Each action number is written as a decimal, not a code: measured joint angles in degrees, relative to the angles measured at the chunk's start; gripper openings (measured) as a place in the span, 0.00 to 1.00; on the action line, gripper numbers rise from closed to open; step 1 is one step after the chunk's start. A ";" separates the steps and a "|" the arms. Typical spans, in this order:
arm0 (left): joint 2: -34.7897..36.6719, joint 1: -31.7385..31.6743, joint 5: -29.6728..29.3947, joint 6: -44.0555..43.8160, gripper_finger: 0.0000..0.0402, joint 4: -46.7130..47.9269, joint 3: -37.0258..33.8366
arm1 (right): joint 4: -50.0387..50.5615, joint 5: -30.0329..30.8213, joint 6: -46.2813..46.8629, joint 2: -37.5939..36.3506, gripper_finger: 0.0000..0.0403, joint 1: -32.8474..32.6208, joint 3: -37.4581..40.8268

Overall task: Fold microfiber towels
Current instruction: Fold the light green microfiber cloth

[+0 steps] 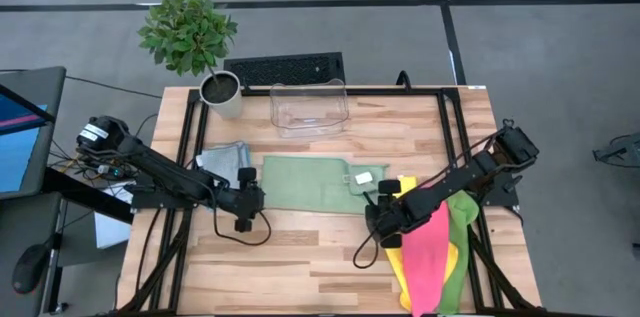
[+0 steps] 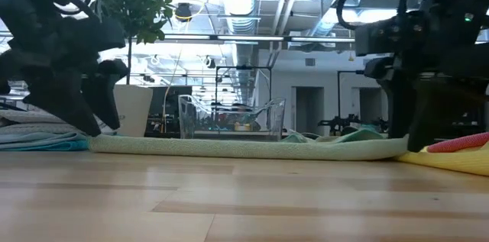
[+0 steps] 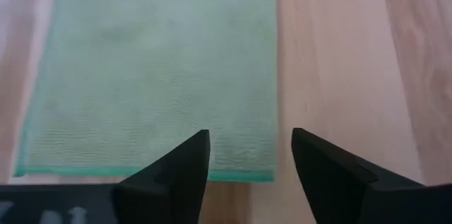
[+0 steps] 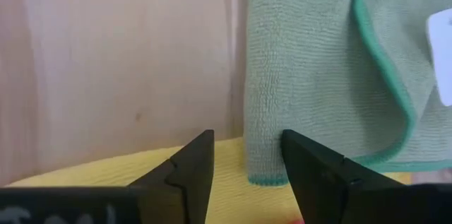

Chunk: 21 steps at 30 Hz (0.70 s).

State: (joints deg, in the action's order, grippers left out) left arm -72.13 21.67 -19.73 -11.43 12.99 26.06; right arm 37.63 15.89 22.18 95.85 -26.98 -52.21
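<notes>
Across the middle of the wooden table [image 1: 300,257] a pale green towel [image 1: 310,183] is spread flat, its far corner folded over near a white tag [image 1: 364,177]. At either end the left gripper [image 1: 244,213] and right gripper [image 1: 382,219] are seen with fingers parted and empty. Pink and yellow towels [image 1: 430,252] are partly hidden under the right arm, and a grey-blue towel [image 1: 225,160] is partly hidden under the left arm.

A pale green towel [image 1: 310,184] lies flat mid-desk, folded into a long strip, a white tag [image 1: 364,177] near its right end. A folded blue-grey towel [image 1: 224,161] rests left of it. Pink [image 1: 427,247], yellow [image 1: 452,257] and lime [image 1: 464,227] towels are heaped at right.
</notes>
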 joint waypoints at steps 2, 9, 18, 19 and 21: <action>-1.83 0.00 0.32 0.00 0.44 0.39 -0.01 | 0.05 1.13 0.37 0.00 0.46 -0.21 0.00; -9.38 0.11 -2.60 0.77 0.34 -2.60 0.75 | -0.01 1.37 0.63 0.00 0.41 -0.39 0.00; -10.16 -0.03 -2.38 0.83 0.29 -0.36 2.77 | 1.54 1.38 0.57 -0.02 0.17 -0.38 0.00; -10.18 -0.02 -2.25 0.38 0.26 0.58 3.10 | 2.07 1.38 0.69 -0.02 0.12 -0.39 0.00; -10.22 0.02 -2.14 -0.28 0.18 2.33 3.55 | 3.21 1.37 0.78 -0.02 0.04 -0.40 -0.02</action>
State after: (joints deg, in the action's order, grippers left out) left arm -82.35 21.69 -21.87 -11.71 15.33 29.61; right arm 40.84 17.26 22.96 95.83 -27.38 -52.23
